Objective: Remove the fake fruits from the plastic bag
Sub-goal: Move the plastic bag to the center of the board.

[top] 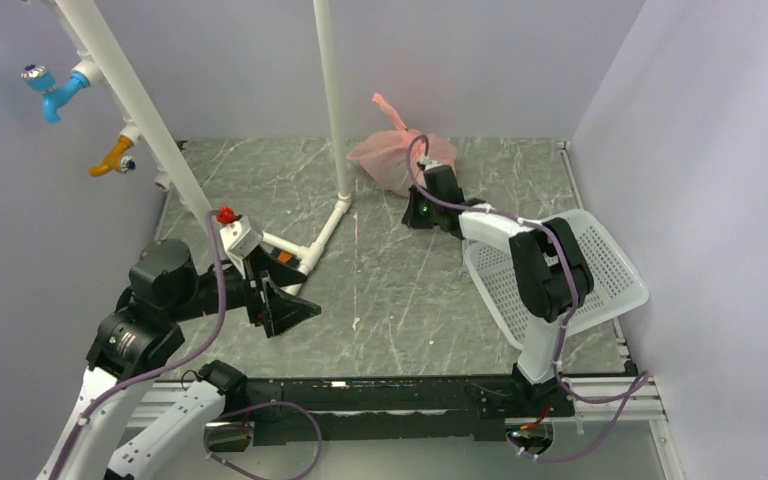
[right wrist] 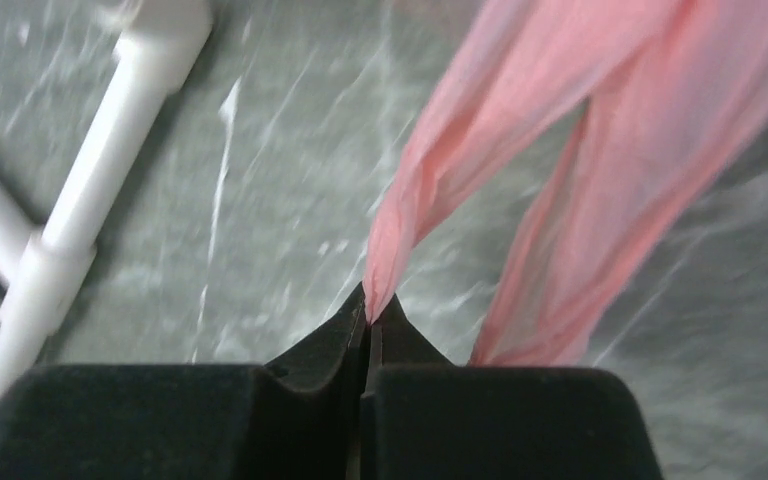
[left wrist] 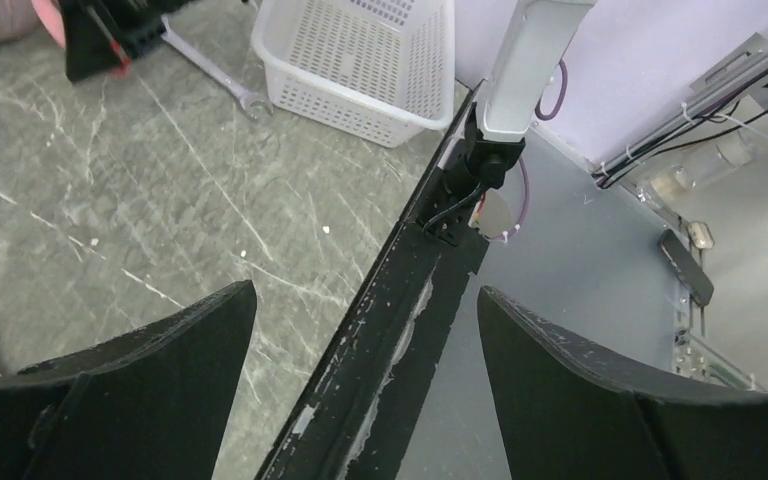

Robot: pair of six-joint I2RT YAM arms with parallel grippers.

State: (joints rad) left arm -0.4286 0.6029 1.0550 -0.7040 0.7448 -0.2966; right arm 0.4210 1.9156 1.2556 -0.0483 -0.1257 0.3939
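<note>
The plastic bag is a crumpled pink heap at the back of the table, with one loop handle sticking up. My right gripper sits at its near side. In the right wrist view the gripper is shut on a pinched strand of the bag's pink handle, which stretches up and to the right. The fake fruits are hidden; none shows through the bag. My left gripper is open and empty at the near left, and in its own view it hangs over the table's front rail.
A white pipe frame stands left of the bag, with its foot partly behind my left gripper in the top view. A white mesh basket lies under the right arm, with a wrench beside it. A small orange-and-black brush lies by the pipe.
</note>
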